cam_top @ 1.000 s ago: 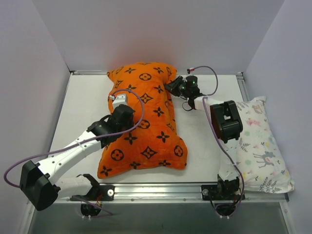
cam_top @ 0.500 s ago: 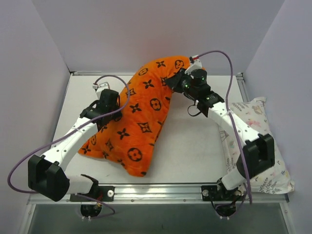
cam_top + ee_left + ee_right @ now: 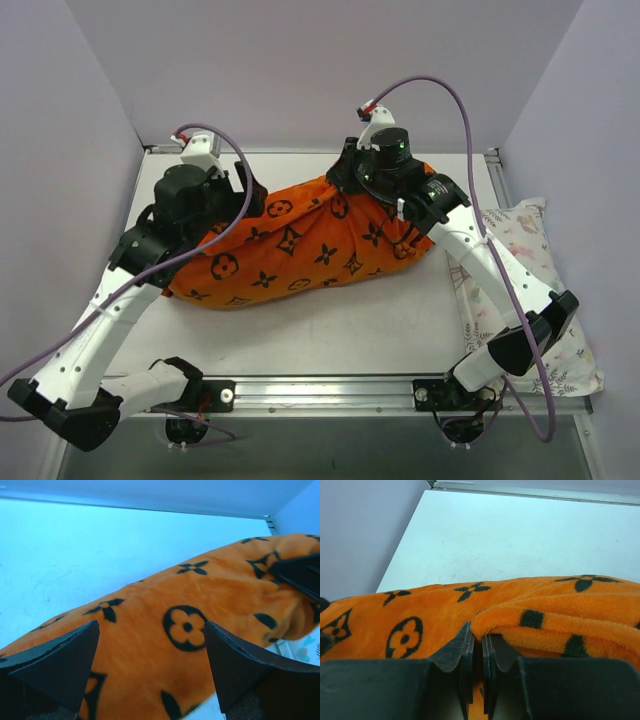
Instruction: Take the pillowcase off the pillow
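Observation:
The bright orange pillowcase [image 3: 300,250] with black flower motifs hangs stretched left to right above the table, bulging. The pillow is hidden inside it. My right gripper [image 3: 347,182] is at the upper right part of the cover. In the right wrist view that gripper [image 3: 481,645] is shut on a fold of the orange pillowcase [image 3: 545,615]. My left gripper [image 3: 237,198] hovers over the cover's left end. In the left wrist view it [image 3: 152,652] stands wide open, with the orange pillowcase [image 3: 150,630] just beyond its fingertips [image 3: 60,660] and untouched.
A white pillow with pastel animal print [image 3: 535,300] lies along the table's right edge, beside the right arm. Grey walls close in the left, back and right sides. A metal rail [image 3: 320,385] runs along the near edge of the white table [image 3: 330,330].
The left gripper opened and let go of the pillowcase, moving back and left. The right gripper kept its grip, and the cover swung from lengthwise to hanging crosswise above the table.

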`<state>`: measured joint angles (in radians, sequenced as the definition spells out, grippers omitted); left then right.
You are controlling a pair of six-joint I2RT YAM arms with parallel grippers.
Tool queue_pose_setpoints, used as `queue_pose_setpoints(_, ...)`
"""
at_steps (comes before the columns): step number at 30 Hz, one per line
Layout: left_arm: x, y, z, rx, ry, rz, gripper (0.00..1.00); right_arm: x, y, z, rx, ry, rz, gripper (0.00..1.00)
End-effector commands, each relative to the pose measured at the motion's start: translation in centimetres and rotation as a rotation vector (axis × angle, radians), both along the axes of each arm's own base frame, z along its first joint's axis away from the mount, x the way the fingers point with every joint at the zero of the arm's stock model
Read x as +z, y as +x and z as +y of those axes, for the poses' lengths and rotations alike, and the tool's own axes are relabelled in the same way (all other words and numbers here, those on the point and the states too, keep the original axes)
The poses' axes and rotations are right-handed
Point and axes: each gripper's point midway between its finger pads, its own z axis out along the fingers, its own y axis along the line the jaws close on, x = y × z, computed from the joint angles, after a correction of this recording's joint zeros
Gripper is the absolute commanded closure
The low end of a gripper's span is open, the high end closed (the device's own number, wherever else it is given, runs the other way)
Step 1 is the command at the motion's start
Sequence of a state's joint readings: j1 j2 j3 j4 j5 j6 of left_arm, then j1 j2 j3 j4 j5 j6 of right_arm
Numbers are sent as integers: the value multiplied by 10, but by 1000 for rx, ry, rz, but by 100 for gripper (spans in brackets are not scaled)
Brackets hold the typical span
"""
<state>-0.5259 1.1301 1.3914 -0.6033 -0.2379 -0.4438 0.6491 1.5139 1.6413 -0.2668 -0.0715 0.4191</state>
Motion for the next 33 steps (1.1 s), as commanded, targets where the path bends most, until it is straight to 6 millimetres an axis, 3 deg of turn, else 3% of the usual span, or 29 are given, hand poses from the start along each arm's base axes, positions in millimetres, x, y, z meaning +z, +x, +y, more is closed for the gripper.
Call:
queue_pose_setpoints(1, 3, -23, -8, -126, 54, -23, 5, 54, 1, 10, 1, 52, -131, 100)
queue_pose_setpoints(7, -8, -49, -21, -231, 101, -25, 4, 56, -1, 16, 1, 33, -124, 100)
queue_pose_setpoints(13, -18, -55, -27, -292, 161, -8, 4, 58, -3, 17, -10, 19, -127, 100)
queue_pose_setpoints(22, -33, -72, -57, -418, 232, 5, 3, 58, -5, 16, -16, -3, -122, 100)
queue_pose_setpoints(24, -35, -75, -60, -421, 244, 1, 3, 58, -5, 15, -18, -7, -123, 100)
queue_pose_setpoints(28, -45, -63, -45, -312, 326, 31, 4, 59, -9, 12, -19, -10, -122, 100)
queue_pose_setpoints(31, -49, -54, -28, -195, 368, 45, 25, 66, -20, 8, -24, -21, -145, 100)
queue_pose_setpoints(32, -49, -53, -25, -174, 371, 42, 52, 67, -27, 12, -10, -24, -154, 100)
queue_pose_setpoints(33, -45, -55, -22, -157, 363, 32, 63, 76, -35, 9, -4, -24, -174, 100)
